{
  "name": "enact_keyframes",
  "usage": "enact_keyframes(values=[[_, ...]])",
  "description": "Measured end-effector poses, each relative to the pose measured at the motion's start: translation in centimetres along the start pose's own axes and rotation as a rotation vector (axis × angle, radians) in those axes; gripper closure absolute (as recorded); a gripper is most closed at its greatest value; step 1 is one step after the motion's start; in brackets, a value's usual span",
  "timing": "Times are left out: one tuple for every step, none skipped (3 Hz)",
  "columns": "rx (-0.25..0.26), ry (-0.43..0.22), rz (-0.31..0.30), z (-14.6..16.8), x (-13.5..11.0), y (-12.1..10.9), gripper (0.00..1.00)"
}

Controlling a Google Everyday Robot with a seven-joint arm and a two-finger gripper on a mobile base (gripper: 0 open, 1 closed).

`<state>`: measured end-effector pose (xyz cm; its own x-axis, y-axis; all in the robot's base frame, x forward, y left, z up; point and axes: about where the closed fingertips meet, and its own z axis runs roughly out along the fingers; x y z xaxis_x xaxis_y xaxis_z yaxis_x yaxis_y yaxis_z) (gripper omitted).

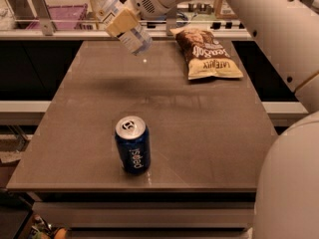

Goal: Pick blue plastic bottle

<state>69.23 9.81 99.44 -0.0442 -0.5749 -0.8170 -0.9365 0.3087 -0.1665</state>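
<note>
The blue plastic bottle [115, 17] is a clear bluish bottle with a white cap and pale label. It hangs tilted in the air above the far left part of the table [209, 128], cap pointing up and left. My gripper [122, 21] is shut on the bottle's middle, its tan finger pad [121, 22] across the label. The white arm reaches in from the upper right.
A dark blue Pepsi can [132, 144] stands near the table's front edge. A brown chip bag [205, 53] lies at the far right. A shelf with a purple tray [65, 15] runs behind the table.
</note>
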Motion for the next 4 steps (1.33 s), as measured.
enact_keyframes(values=[[-0.020,-0.089,0.055,1.0,0.4,-0.3,1.00],[-0.018,-0.177,0.105,1.8,1.0,-0.5,1.00],[0.001,-0.267,0.158,2.5,1.7,-0.4,1.00],[0.036,-0.332,0.184,3.1,2.1,-0.8,1.00]])
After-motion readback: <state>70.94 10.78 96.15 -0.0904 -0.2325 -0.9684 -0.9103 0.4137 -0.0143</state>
